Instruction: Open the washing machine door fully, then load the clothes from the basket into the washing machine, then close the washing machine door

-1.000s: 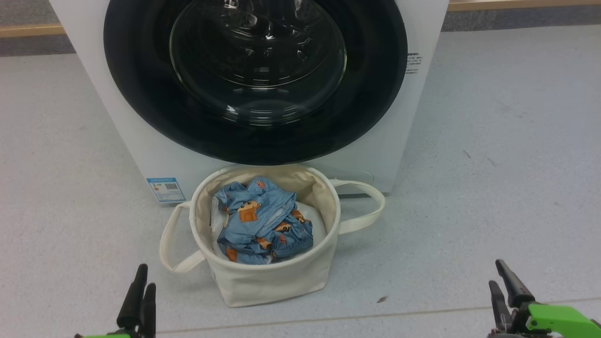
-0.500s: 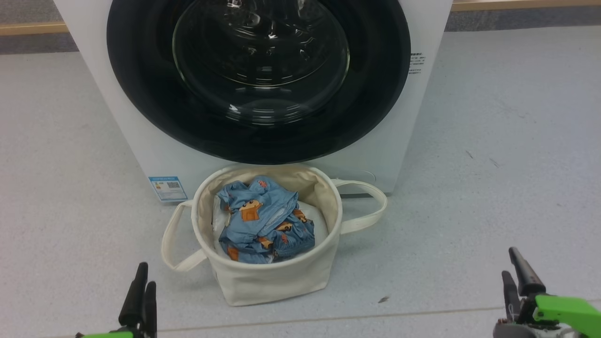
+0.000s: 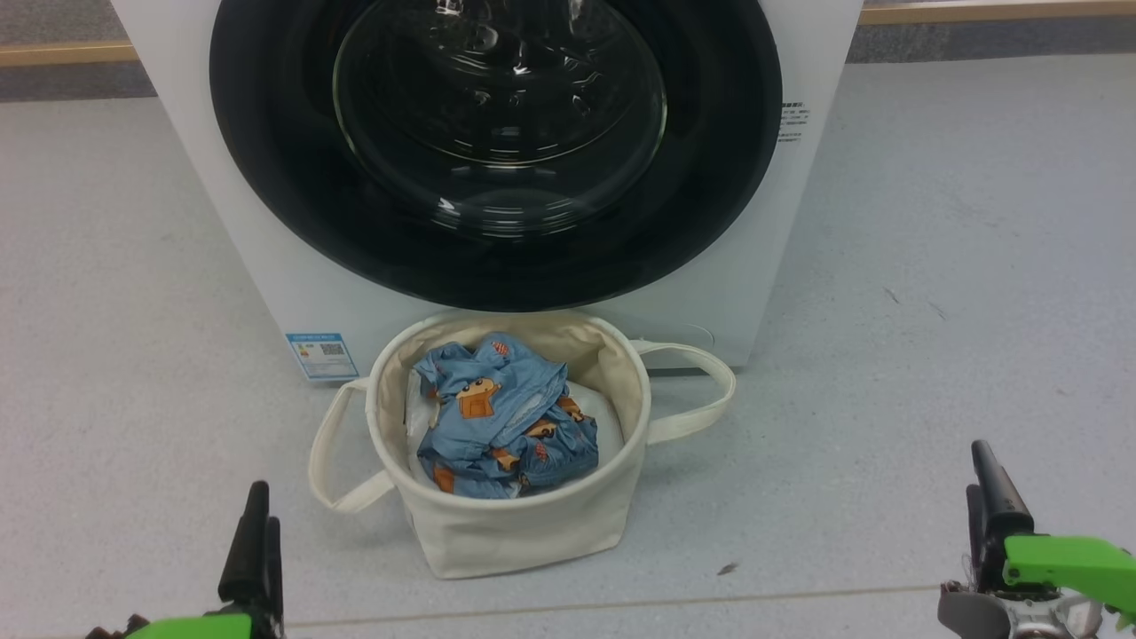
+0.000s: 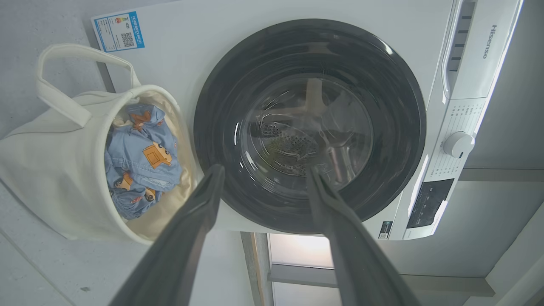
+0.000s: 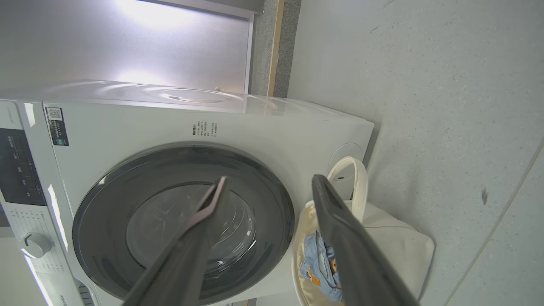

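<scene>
Item one: the washing machine [image 3: 728, 293], white, takes up the upper centre of the head view. Its washing machine door [image 3: 497, 133], black rim around a glass bowl, sits shut against the front.
Item two: the basket [image 3: 515, 532], cream canvas, stands on the grey floor [image 3: 932, 266] at centre frame, just in front of the machine and below the door.
Item three: the clothes [image 3: 501, 417], blue with orange print, lie crumpled inside the basket on a white bundle [image 3: 605, 417].
Item four: my left fingers [image 3: 260, 532], lower left, spread wide, holding nothing.
Item five: my right fingers [image 3: 992, 484], lower right, spread wide, empty, well apart from the basket.
</scene>
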### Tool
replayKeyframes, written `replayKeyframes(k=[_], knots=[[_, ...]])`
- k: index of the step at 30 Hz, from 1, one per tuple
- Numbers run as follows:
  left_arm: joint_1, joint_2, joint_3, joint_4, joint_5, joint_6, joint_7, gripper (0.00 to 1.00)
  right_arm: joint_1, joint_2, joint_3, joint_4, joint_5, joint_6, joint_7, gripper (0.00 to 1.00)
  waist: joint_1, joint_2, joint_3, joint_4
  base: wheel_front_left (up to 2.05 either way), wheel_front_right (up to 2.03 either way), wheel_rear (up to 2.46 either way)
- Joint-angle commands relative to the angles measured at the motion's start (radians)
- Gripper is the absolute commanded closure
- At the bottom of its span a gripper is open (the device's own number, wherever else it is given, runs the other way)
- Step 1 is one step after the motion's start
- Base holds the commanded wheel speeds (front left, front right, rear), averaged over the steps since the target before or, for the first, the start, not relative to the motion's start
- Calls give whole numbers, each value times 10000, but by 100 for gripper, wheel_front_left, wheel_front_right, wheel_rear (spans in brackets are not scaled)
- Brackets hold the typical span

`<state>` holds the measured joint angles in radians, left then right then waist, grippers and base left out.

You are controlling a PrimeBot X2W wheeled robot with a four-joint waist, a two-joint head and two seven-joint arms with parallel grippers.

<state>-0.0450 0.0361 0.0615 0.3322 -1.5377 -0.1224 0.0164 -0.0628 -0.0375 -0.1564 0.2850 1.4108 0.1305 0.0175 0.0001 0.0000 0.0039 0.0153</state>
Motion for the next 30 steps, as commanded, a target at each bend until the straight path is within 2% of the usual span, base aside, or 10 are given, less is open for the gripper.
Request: replayKeyframes(k=[1,12,30], knots=[[-541,83,177,-371,182,-23,-95,0,-570,-78,36,-426,-280,1,-96,0,0,0,-2,5,0,0,0],[-723,90,316,-727,1370,-30,-417,0,-1056,-84,381,-967,-2086,1,-419,0,-1,0,7,34,0,0,0],[-1089,100,800,-1705,4524,88,-913,0,-1849,-105,1024,-1696,-5463,1,-918,0,-1,0,53,122,0,0,0]])
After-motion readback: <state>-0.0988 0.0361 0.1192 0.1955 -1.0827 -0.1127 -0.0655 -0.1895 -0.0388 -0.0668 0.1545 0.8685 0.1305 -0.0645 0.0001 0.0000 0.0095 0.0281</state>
